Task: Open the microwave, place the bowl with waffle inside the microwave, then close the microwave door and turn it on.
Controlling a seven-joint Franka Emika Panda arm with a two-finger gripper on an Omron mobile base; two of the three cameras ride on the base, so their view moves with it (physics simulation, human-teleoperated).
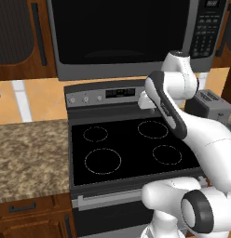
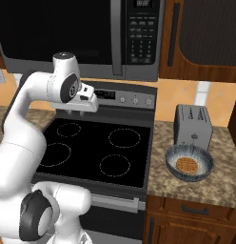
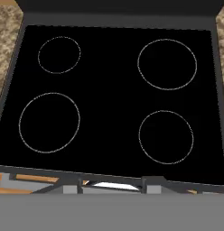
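Note:
The microwave (image 1: 122,32) hangs above the stove, black with a keypad (image 2: 139,35) on its right side. Its door (image 2: 58,28) is shut, and the grey handle bar (image 2: 117,38) runs down beside the keypad. The bowl with waffle (image 2: 190,163) sits on the granite counter right of the stove, in front of the toaster. My gripper (image 2: 74,112) hovers over the back of the stove, pointing down, well left of the bowl and below the microwave. In the hand view its fingertips (image 3: 152,182) stand apart with nothing between them.
The black glass stove (image 1: 131,144) with four ring marks lies under the hand. A grey two-slot toaster (image 2: 192,125) stands behind the bowl. Granite counter (image 1: 29,153) stretches left of the stove. Wooden cabinets (image 2: 205,33) flank the microwave.

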